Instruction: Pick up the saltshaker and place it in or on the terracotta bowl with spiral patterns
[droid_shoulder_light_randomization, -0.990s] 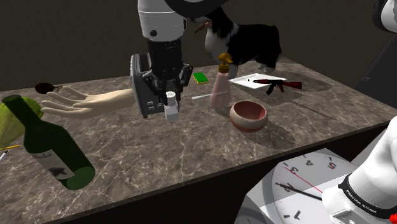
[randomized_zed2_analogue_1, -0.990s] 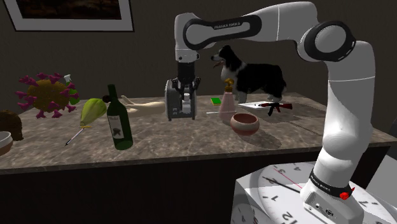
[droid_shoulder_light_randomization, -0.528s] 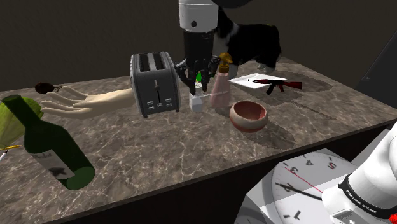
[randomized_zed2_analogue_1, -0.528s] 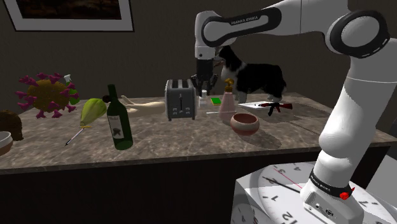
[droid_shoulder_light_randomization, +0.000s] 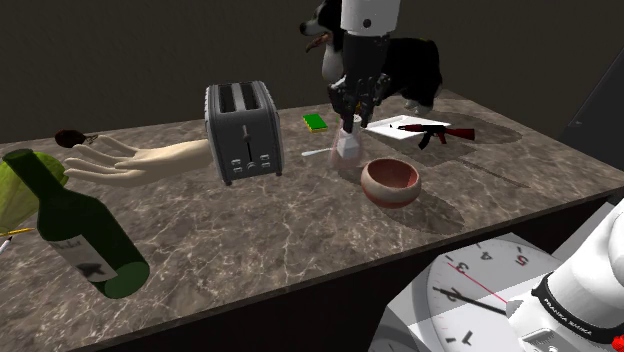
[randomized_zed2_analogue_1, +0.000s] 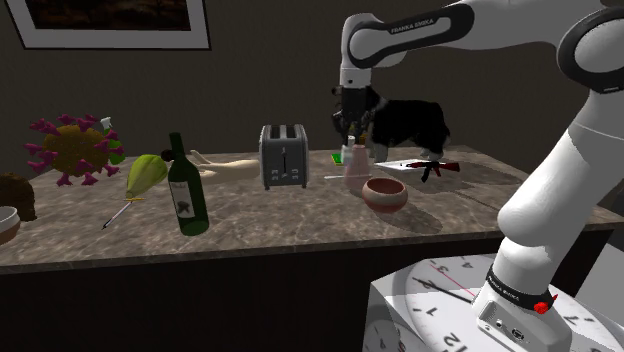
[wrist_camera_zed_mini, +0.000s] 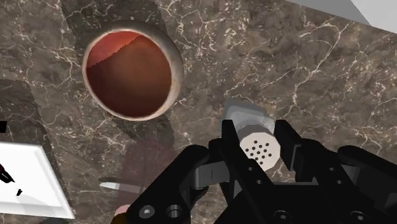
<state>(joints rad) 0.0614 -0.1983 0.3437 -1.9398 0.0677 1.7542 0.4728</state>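
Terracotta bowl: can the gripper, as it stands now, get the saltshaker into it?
Probably yes. The gripper holds the saltshaker above the counter; the bowl lies open and empty just beside, with nothing between. The pink bottle close under the hand seems the only thing to mind.
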